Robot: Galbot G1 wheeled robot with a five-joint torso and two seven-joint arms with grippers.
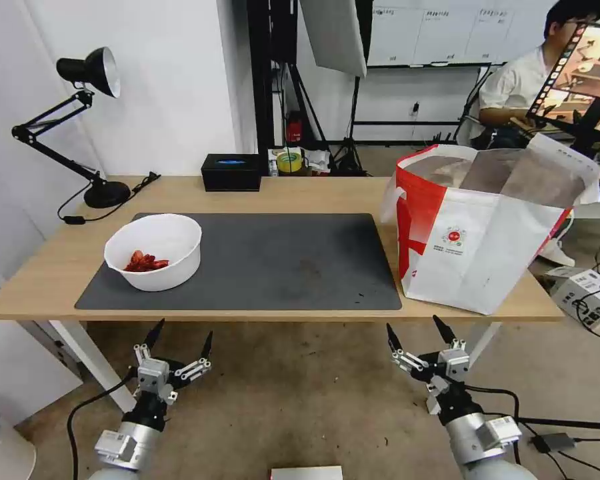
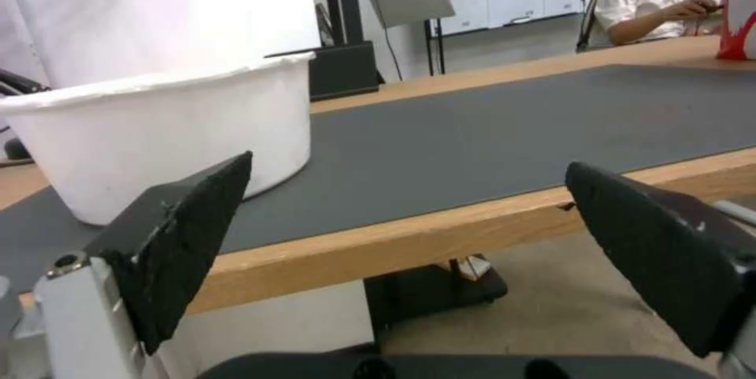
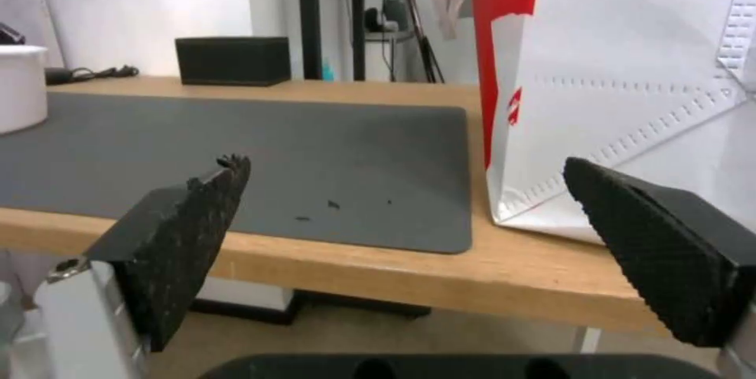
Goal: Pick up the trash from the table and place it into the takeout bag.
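— So, grippers first. Left gripper (image 1: pixel 182 332): low, off the near edge of the table (image 1: pixel 260 193), fingers spread wide, nothing between them. Right gripper (image 1: pixel 415 328): same height, near edge, right of centre, also spread and empty.

— What sits beyond the left one?

— White bowl (image 1: pixel 155 251), on the left end of the dark grey mat (image 1: pixel 273 260). Head view looks down into it: red scraps (image 1: pixel 146 261) lying against the left inner wall. Left wrist view gives the bowl's (image 2: pixel 169 131) outer wall and rim from the side, contents hidden, with the mat's near edge and the wood lip of the table (image 2: pixel 410 237) just past the fingers (image 2: pixel 193 231).

— And beyond the right?

— Takeout bag (image 1: pixel 487 247), upright on the right end of the table, just beside the mat's right edge. Head view shows its open mouth, silvery lining, round red logo, red side panel. Right wrist view has the bag (image 3: pixel 630 90) as a white wall with a red strip, mouth out of frame; small dark specks on the mat (image 3: pixel 315 149) near its front edge.

— Far side?

— Black tissue box (image 1: pixel 231 172) at the far edge, centre-left; black desk lamp (image 1: pixel 87 120) at the far left corner. Right wrist view catches the box (image 3: pixel 233 60) past the mat.
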